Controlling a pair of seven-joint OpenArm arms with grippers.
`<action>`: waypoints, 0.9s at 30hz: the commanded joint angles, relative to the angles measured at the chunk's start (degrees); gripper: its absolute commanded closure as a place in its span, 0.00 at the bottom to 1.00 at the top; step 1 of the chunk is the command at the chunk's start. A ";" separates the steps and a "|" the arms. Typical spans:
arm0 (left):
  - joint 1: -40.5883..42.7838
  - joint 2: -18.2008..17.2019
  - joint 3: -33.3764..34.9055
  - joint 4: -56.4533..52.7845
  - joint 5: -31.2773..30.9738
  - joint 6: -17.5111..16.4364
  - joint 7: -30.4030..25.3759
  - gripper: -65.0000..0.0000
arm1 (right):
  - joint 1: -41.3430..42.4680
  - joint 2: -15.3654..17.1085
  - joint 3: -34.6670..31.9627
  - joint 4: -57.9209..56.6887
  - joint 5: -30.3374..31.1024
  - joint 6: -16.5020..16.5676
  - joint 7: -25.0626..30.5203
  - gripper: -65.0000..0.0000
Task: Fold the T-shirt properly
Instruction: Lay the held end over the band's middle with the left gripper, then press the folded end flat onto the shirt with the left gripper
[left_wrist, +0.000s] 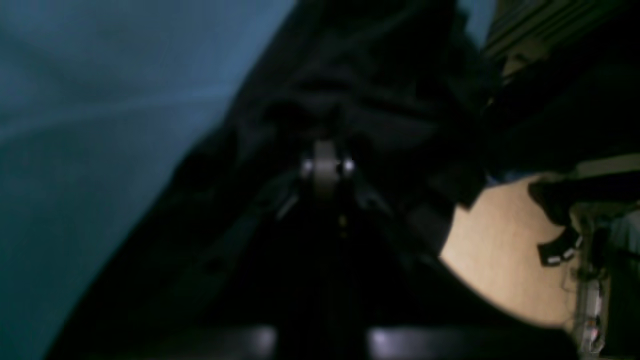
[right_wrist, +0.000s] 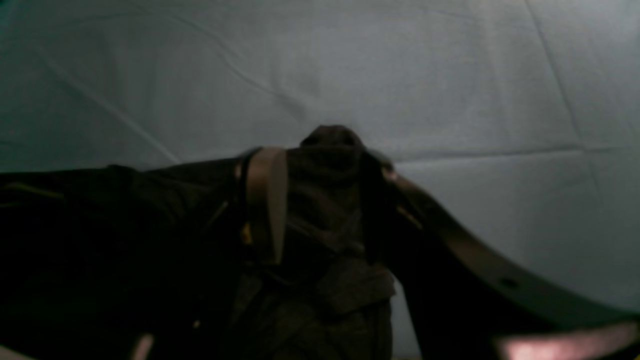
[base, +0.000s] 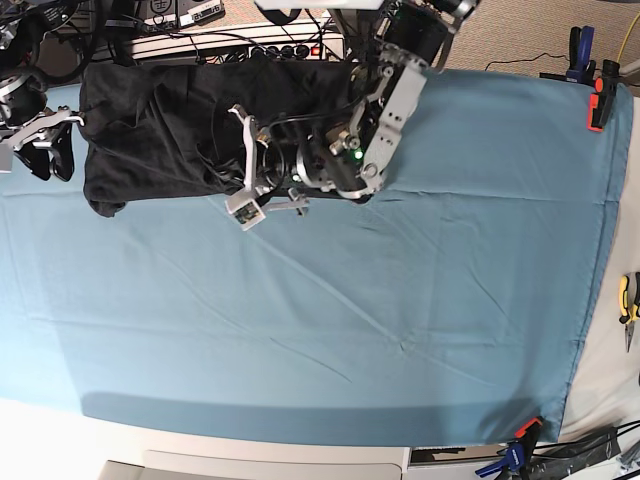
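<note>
Overhead view: large dark charcoal-black soft knit T-shirt (base: 170, 125) lies bunched in the upper left of the frame, on a wide teal-blue cloth sheet (base: 380, 320) covering the table. Two arms work at the shirt. Left gripper (base: 262, 170), at upper centre by the shirt's lower right edge, has its jaws together; its wrist view shows dark cloth lying below the tips, so it looks empty, tho blur leaves some doubt. Right gripper (base: 35, 140) sits at the far left edge by the shirt's left side; its wrist view shows a wad of dark fabric between the parted fingers (right_wrist: 267, 200), but it isn't gripping the shirt.

Step, as I judge it: neither end held, the shirt still to be spread or drawn flat before folding. Next move calls for gripping the shirt, then pulling w/ even tension toward the open sheet.

Room: lower and right areas of the sheet are bare. Clamps (base: 597, 100) at the sheet's right corners, cables (base: 200, 30) along the top edge are close behind the shirt.
</note>
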 joint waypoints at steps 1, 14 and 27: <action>-1.33 1.43 0.28 -0.13 -0.74 -0.11 -2.25 1.00 | 0.00 1.11 0.33 0.83 1.03 0.06 1.70 0.62; -8.28 1.43 0.15 -5.18 -6.67 1.55 -0.02 1.00 | 0.00 1.11 0.33 0.83 1.03 0.06 1.75 0.62; -9.35 -0.48 -7.34 -3.76 -10.60 2.32 10.43 1.00 | 0.00 1.14 0.33 0.83 1.03 0.06 1.73 0.62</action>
